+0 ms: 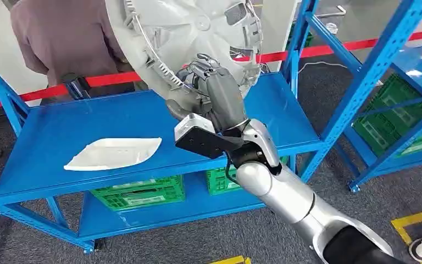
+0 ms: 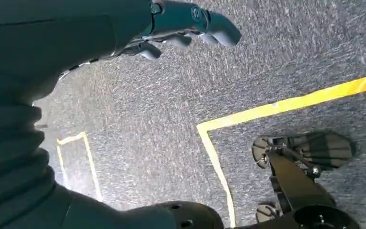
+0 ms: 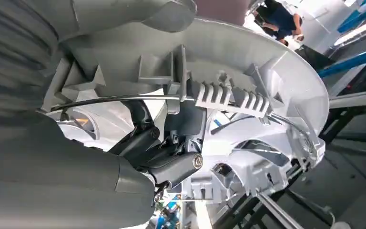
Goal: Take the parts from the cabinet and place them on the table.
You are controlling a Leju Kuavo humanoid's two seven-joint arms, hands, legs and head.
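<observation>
My right hand point(image 1: 215, 94) grips the lower rim of a large round white plastic part point(image 1: 181, 33), lifted above the blue shelf point(image 1: 242, 124). In the right wrist view the fingers point(image 3: 171, 164) hook through the ribbed inside of the round part point(image 3: 267, 95) and the thumb lies over its rim. A flat white pointed part point(image 1: 114, 153) lies on the shelf to the left. My left hand point(image 2: 181, 24) hangs over the grey carpet with fingers loosely curled and nothing in it.
A person point(image 1: 60, 38) stands behind the shelf at the back left. Green crates point(image 1: 140, 192) sit on the lower shelf. A second blue rack point(image 1: 395, 99) with a green crate stands to the right. Yellow tape point(image 2: 276, 107) marks the floor.
</observation>
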